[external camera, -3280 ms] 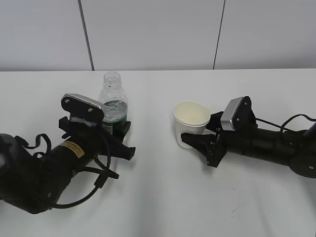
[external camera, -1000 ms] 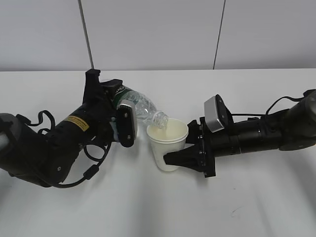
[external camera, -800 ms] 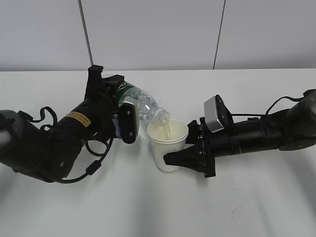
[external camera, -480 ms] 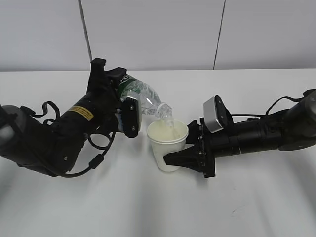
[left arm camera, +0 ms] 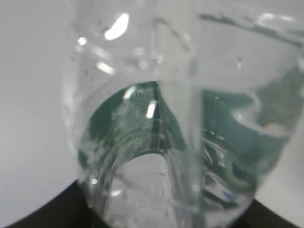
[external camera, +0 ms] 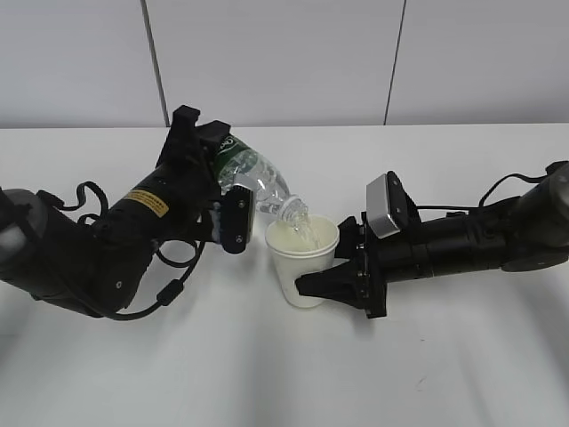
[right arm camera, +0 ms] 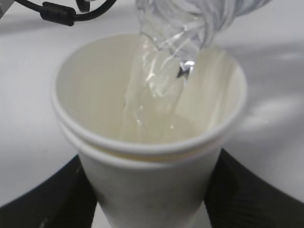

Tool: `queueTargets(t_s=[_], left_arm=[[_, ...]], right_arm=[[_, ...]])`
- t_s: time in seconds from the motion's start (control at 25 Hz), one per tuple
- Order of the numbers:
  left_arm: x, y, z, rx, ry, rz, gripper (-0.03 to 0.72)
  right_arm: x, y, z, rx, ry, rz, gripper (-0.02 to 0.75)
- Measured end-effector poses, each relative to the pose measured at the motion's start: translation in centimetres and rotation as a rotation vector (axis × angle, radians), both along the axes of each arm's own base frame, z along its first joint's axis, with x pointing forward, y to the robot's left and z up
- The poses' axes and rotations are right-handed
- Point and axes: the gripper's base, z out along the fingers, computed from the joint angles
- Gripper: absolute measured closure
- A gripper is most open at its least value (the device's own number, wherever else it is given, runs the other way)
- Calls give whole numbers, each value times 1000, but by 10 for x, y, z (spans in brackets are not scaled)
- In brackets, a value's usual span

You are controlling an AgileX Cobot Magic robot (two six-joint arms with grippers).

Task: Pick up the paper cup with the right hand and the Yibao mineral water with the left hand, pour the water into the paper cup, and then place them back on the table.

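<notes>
- The bottle [external camera: 252, 181] lay clamped in the left gripper [external camera: 220, 191], held above the table and tipped with its long axis sloping down to the right, its open mouth just over the near-left part of the cup's rim.
- The paper cup [external camera: 302, 262] stood upright in the clenched right gripper [external camera: 331, 280], whose fingers flanked its lower wall; whether its base touched the table could not be told.
- Water [right arm camera: 152, 95] ran in a clear stream from the bottle mouth into the cup, pooling low inside.
- Judged from this, the pour was under way, and the next move would turn on keeping the mouth over the rim, then righting the bottle by swinging its neck up and leftward, away from the cup.
- The table [external camera: 267, 374] was plain white and bare around both arms, with grey wall panels behind.
</notes>
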Motion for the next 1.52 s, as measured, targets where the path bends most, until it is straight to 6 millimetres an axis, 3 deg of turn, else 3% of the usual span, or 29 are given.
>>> queueTargets(t_s=[0.8,1.08,1.28,1.52], left_arm=[[1,0,1,14,-17,2,342],[1,3,1,-214,83,58,344],[-12,3,-10,-390,208,65,344],[-24,8,-21,-813,435,102,344]], right_arm=[[1,-1,-1,-14,3,-16,283],[4,0,1,3,-50,-29,283],[7,0,5,46,-71,-56,284],[10,0,7,53,-113,-83,285]])
